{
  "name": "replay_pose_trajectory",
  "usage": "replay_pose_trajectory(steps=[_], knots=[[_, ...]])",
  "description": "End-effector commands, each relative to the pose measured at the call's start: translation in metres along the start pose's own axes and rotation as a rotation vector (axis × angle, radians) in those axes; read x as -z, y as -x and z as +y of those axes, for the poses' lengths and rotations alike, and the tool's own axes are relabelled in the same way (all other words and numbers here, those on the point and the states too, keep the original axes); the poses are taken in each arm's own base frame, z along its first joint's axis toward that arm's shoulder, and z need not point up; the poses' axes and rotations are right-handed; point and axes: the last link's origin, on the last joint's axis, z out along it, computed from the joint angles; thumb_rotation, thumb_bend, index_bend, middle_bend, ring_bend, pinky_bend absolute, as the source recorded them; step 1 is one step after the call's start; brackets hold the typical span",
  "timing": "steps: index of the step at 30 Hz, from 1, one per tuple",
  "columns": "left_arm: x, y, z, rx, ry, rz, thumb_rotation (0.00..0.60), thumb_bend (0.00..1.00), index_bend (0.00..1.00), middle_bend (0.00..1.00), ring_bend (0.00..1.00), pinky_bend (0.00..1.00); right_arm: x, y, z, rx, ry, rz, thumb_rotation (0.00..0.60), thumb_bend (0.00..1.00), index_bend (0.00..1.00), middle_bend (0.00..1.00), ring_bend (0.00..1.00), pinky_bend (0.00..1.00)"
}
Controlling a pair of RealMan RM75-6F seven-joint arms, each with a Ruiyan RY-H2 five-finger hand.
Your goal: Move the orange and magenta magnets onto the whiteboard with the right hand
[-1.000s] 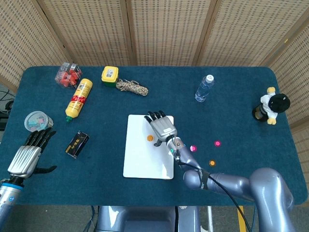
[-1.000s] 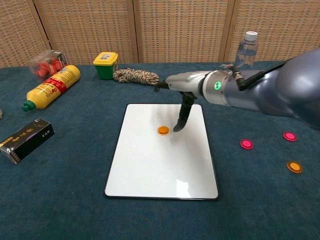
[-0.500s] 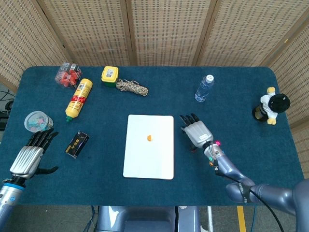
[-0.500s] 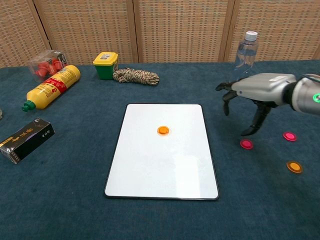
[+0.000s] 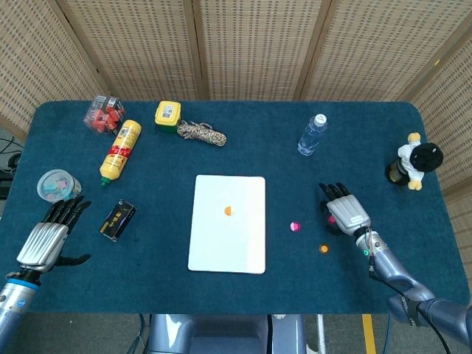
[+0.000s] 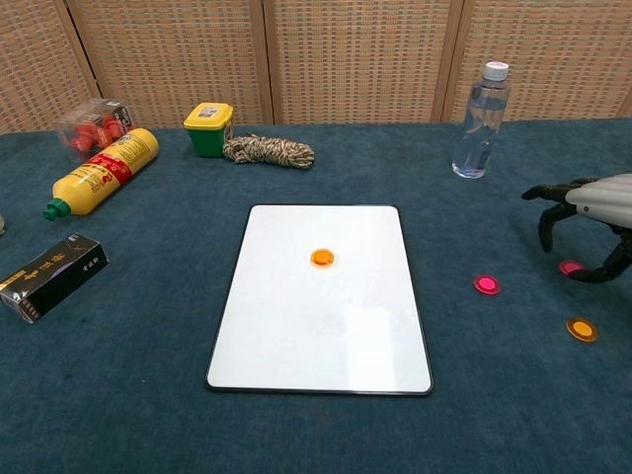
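Observation:
The whiteboard (image 5: 221,247) (image 6: 316,336) lies flat at the table's middle with one orange magnet (image 5: 228,211) (image 6: 322,258) on it. To its right on the blue cloth lie a magenta magnet (image 5: 295,226) (image 6: 486,284) and a second orange magnet (image 5: 323,248) (image 6: 582,329). Another magenta magnet (image 5: 332,219) (image 6: 570,267) lies further right. My right hand (image 5: 344,209) (image 6: 595,200) hovers over that one, fingers spread and curved down around it, holding nothing. Far off at the table's left front, my left hand (image 5: 47,237) rests with fingers apart and nothing in it.
A water bottle (image 5: 312,134) (image 6: 476,120) stands behind the right hand, and a figurine (image 5: 413,161) at the right edge. At the back left are a yellow bottle (image 5: 120,150), a green-yellow box (image 5: 167,116), a rope coil (image 5: 201,133) and a red-filled case (image 5: 104,113). A black box (image 5: 118,220) lies left of the board.
My right hand has left the whiteboard and swung right, past the near magenta magnet, to above the far magenta one. The orange magnet stays on the board. The left hand barely moved.

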Motion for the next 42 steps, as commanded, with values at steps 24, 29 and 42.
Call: replay_pose_trajectory(steps=[24, 29, 42], knots=[[0.001, 0.0, 0.0, -0.002, -0.004, 0.003, 0.6, 0.0, 0.0, 0.0, 0.0, 0.0, -0.005, 0.015, 0.015, -0.028, 0.051, -0.032, 0.6, 0.36, 0.4, 0.0, 0.0, 0.0], [0.001, 0.0, 0.0, -0.003, -0.004, 0.002, 0.6, 0.0, 0.0, 0.0, 0.0, 0.0, -0.006, 0.016, 0.015, -0.028, 0.049, -0.037, 0.6, 0.36, 0.51, 0.0, 0.0, 0.0], [0.001, 0.001, 0.001, -0.004, -0.001, -0.001, 0.6, 0.0, 0.0, 0.0, 0.0, 0.0, -0.017, -0.012, -0.01, -0.055, -0.028, 0.012, 0.6, 0.36, 0.56, 0.0, 0.0, 0.0]])
